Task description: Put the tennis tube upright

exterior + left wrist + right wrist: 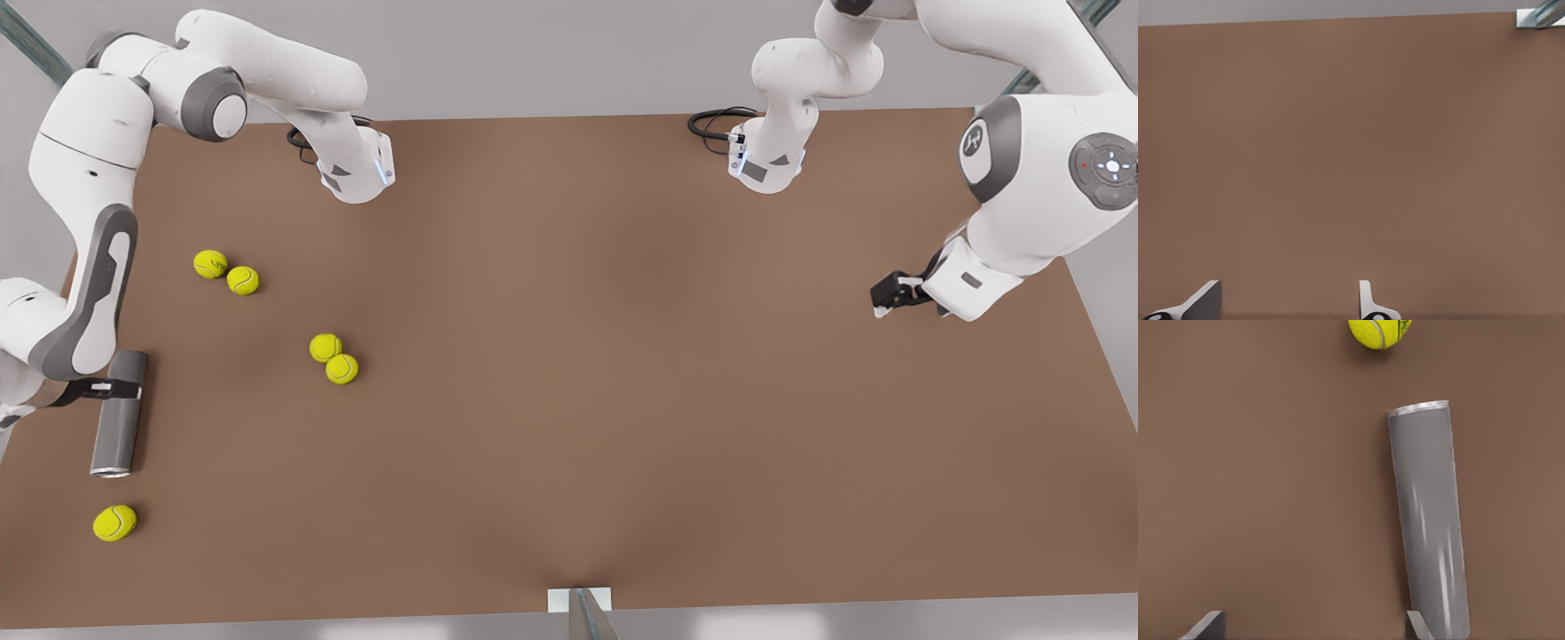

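place: simulated robot test bench | evidence: bare brown table (569,373), plain grey backdrop, two white arms mounted at the far edge with black cables (711,124) | props: loose tennis balls (333,358) | furnishings: metal frame struts

From my station: tennis tube (1429,527) reads as smooth grey metal or hard plastic, satin, pale streaks of sheen along its side, brighter silvery rim. Tennis balls (115,523) look fuzzy, matt yellow-green felt. Table (622,400) is flat matt brown, no grain. Arm shells (1049,178) glossy white plastic with grey panels.
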